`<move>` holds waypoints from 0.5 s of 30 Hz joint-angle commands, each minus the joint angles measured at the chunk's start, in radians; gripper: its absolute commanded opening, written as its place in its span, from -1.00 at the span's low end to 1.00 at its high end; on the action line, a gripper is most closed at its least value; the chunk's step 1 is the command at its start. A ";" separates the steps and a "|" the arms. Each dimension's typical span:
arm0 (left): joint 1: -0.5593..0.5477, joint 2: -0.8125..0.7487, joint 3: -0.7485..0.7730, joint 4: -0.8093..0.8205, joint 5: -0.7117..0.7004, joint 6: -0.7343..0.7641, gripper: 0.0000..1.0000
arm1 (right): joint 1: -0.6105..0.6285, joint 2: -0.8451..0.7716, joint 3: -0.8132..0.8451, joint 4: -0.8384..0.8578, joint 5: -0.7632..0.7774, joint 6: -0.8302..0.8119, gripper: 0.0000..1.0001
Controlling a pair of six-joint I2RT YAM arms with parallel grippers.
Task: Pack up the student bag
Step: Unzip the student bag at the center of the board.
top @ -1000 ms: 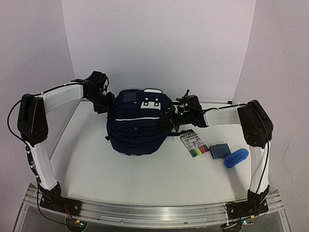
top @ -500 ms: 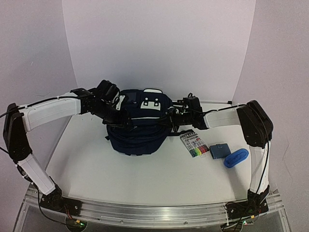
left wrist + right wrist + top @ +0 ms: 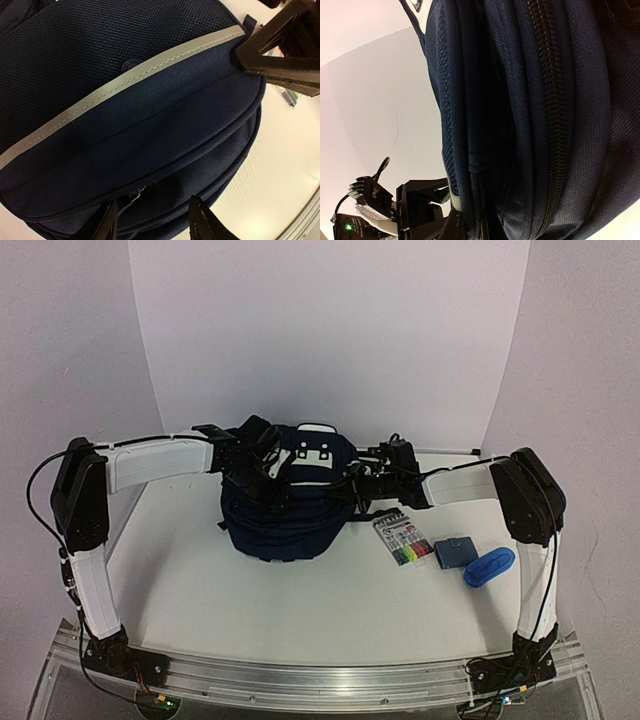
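Top external view: both arms at the student bag (image 3: 290,525)
It sits toward the back of the table (image 3: 250,610); the left gripper (image 3: 152,222) hangs over its top, jaws partly apart and holding nothing, while the right gripper (image 3: 352,480) is pinched closed on fabric at its right side.

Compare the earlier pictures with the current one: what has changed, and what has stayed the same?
The left gripper swung in from the left side of the student bag to over its top, fingers apart over a zipper pull. The right gripper stayed clamped on the bag's right side; marker pack, blue box and blue pouch did not move.
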State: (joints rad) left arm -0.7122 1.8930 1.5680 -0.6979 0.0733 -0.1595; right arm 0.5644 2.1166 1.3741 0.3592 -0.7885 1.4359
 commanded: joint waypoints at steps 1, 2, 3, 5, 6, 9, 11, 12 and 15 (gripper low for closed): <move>0.000 0.034 0.066 -0.008 -0.093 0.044 -0.10 | 0.006 -0.057 0.008 0.086 -0.018 0.035 -1.00; 0.000 0.038 0.064 -0.010 -0.099 0.042 -0.13 | 0.006 -0.055 0.008 0.086 -0.019 0.036 -1.00; 0.000 0.042 0.061 -0.012 -0.104 0.039 -0.16 | 0.006 -0.054 0.008 0.086 -0.021 0.037 -1.00; -0.002 0.044 0.048 -0.011 -0.119 0.031 -0.25 | 0.006 -0.051 0.010 0.089 -0.024 0.038 -1.00; -0.001 0.043 0.039 -0.009 -0.135 0.025 -0.31 | 0.006 -0.049 0.011 0.089 -0.026 0.039 -1.00; -0.002 0.038 0.020 -0.007 -0.177 0.011 -0.56 | 0.006 -0.044 0.014 0.088 -0.031 0.043 -1.00; -0.001 0.031 0.017 -0.022 -0.189 -0.001 -0.73 | 0.005 -0.040 0.014 0.089 -0.036 0.043 -1.00; -0.001 0.024 0.012 -0.031 -0.193 -0.009 -0.81 | 0.003 -0.039 0.014 0.090 -0.039 0.043 -1.00; 0.000 -0.013 -0.020 -0.055 -0.207 -0.033 -0.99 | -0.008 -0.039 0.006 0.089 -0.046 0.035 -1.00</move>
State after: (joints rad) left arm -0.7200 1.9255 1.5797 -0.7248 -0.0568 -0.1620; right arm 0.5644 2.1166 1.3739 0.3671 -0.7902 1.4452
